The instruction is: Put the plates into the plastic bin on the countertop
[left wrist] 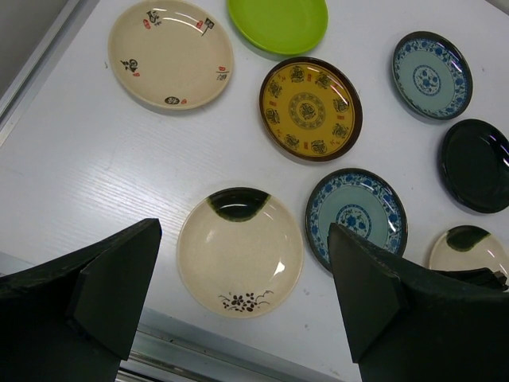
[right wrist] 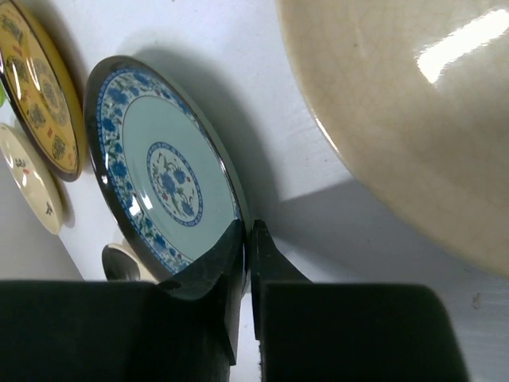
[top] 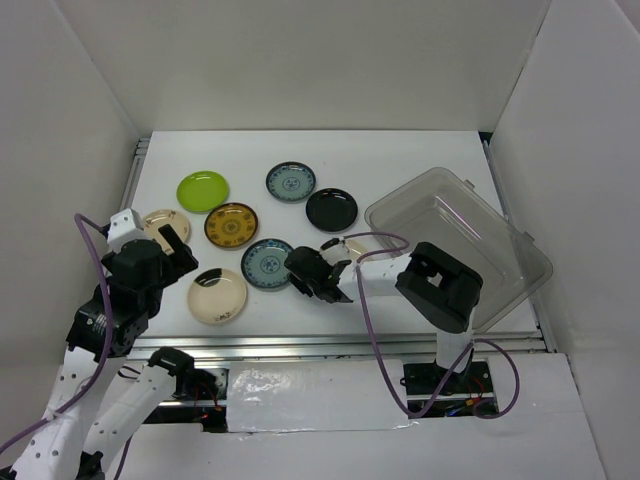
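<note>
Right gripper (right wrist: 246,228) clamps the blue plate (right wrist: 163,175) by its rim at 4 o'clock. Left gripper (left wrist: 244,229) gapes wide. One cream plate (left wrist: 468,247) at 3 o'clock is half hidden.

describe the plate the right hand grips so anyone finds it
On the countertop, look left of the clear plastic bin, along the front row. The blue patterned plate there has its rim pinched by the right hand; the other blue plate lies farther back.

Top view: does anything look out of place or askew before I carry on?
The plastic bin sits skewed at the right end of the countertop, rotated instead of square to its edges. The plates in view lie flat, none stacked. The right claw is pinched at the rim of the near blue-grey plate.
</note>
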